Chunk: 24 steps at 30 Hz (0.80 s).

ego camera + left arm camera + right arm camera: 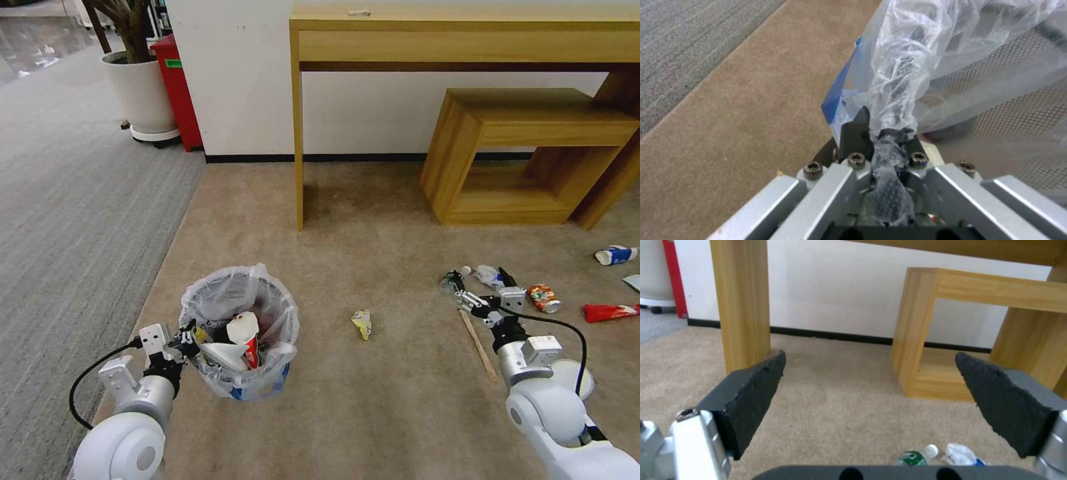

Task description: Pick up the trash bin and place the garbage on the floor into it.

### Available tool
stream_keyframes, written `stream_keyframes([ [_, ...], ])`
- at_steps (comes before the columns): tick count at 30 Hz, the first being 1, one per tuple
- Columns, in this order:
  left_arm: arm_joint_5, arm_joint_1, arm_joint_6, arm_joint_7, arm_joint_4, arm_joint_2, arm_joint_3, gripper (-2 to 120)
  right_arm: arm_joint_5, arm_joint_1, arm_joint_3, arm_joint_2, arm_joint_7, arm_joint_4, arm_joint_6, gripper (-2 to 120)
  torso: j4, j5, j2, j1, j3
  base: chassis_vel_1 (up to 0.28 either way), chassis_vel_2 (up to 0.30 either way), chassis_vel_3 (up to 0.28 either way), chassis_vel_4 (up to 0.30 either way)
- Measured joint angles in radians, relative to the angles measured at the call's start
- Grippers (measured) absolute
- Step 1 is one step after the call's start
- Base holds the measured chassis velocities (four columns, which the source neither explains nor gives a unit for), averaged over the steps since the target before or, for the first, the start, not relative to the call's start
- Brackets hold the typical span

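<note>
The trash bin [240,340], lined with a crinkly clear bag, stands on the tan floor [373,400] at the left. A white slipper and a red-white carton [248,337] lie inside it. My left gripper [192,335] is shut on its rim and bag [889,146]. My right gripper [479,275] hangs open over the clear bottle [913,458] and a crumpled white-blue wrapper [961,454]. Around it lie a wooden stick [479,347], a crushed can [543,298], a red wrapper [610,311] and a blue-white cup [615,255]. A yellowish scrap [362,323] lies mid-floor.
A wooden desk [297,133] stands against the white wall, with a low wooden bench [527,133] under it at the right. Grey ribbed carpet [67,220] runs along the left. A white planter [141,93] and a red box [177,87] stand at the far left.
</note>
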Motion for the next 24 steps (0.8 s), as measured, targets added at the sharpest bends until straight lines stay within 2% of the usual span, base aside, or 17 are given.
stream_keyframes([
  [24,-0.001,0.0,0.002,-0.003,-0.011,0.002,-0.004,1,0.009,0.002,0.005,-0.008,-0.003,0.003,0.008,88,0.0,0.0,0.0,0.0,0.0,-0.039,0.044,0.046,-0.041],
])
